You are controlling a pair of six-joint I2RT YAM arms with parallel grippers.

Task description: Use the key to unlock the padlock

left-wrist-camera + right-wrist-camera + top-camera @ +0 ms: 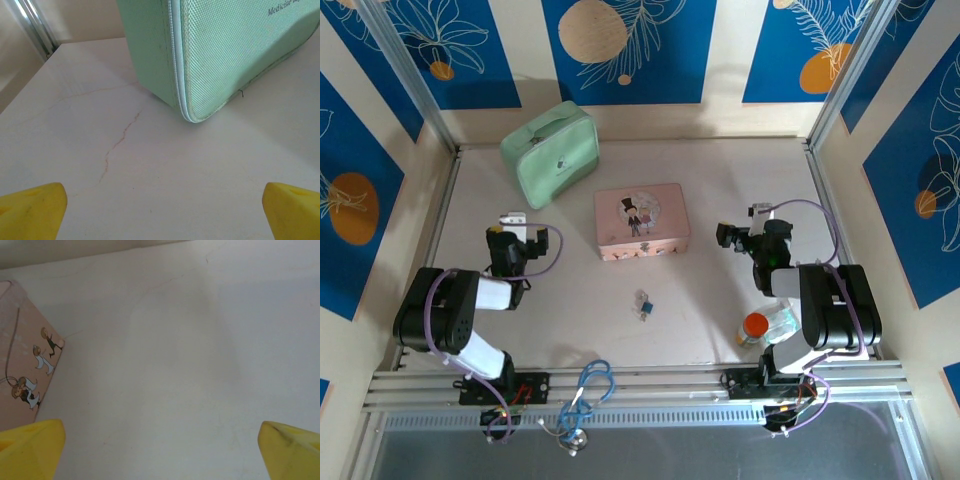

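The tiny silvery padlock [643, 305] with a small blue bit lies on the table in front of the pink tin, between the two arms. I cannot make out a separate key beside it. My left gripper [512, 222] rests at the left, well away from the padlock, its yellow fingertips [32, 207] wide apart over bare table. At the right, my right gripper [752, 218] is also open, with yellow fingertips [290, 447] spread and nothing between them.
A pink picture tin [642, 221] stands mid-table, its corner [25, 360] in the right wrist view. A mint green zip case [551, 150] lies at the back left, close ahead of the left gripper [165, 212]. An orange-capped bottle [760, 326] sits by the right arm's base.
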